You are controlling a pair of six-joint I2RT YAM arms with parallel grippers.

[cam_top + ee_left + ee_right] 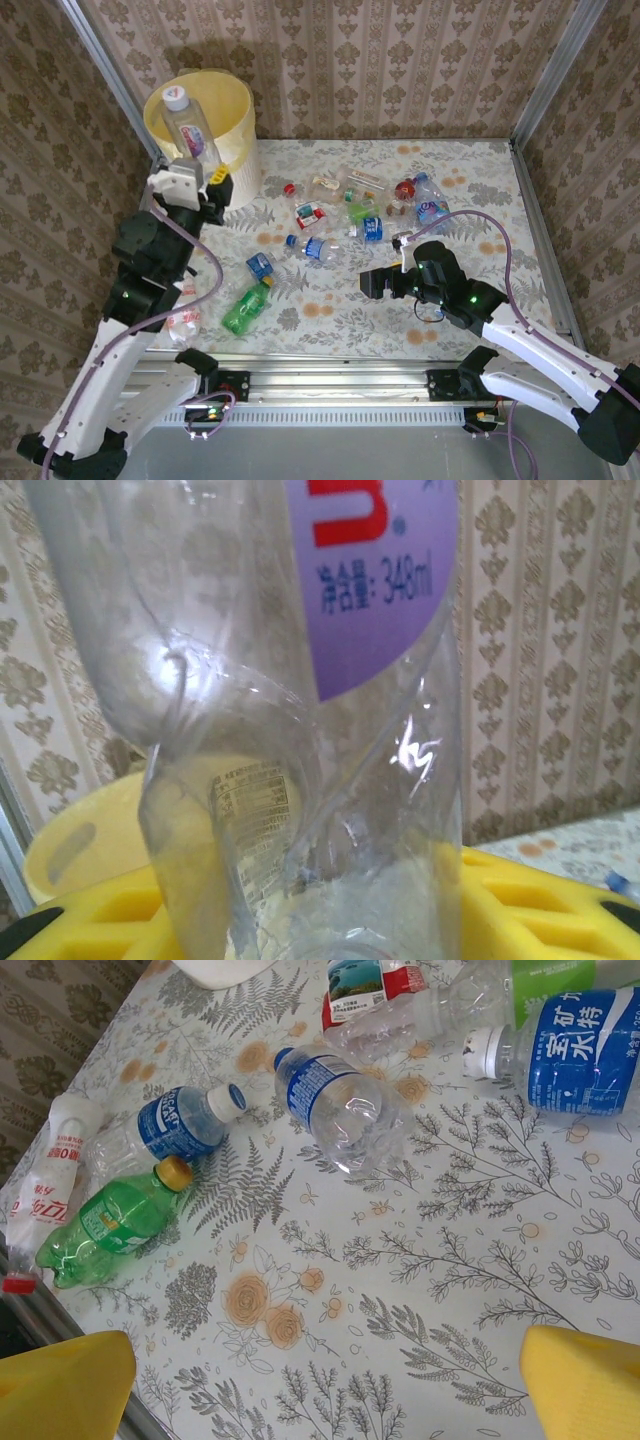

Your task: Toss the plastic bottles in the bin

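The pale-yellow bin (232, 128) stands at the table's far left corner. My left gripper (196, 176) is raised at its near rim, shut on the base of a clear bottle (190, 125) that points up over the bin's mouth. In the left wrist view that crumpled bottle (300, 730), with its purple label, sits between my yellow fingers (545, 900), the bin rim (90, 830) behind it. My right gripper (376, 283) hovers open over bare tablecloth; its fingertips (62, 1385) frame nothing. Several plastic bottles lie on the table, among them a green one (110, 1225) and a clear blue-capped one (345, 1110).
More bottles cluster mid-table: red-labelled (310, 213), blue-labelled (373, 228), purple-labelled (430, 205). A white red-labelled bottle (55, 1185) lies at the near left edge by the metal rail (330, 378). Wallpapered walls with aluminium posts enclose the table.
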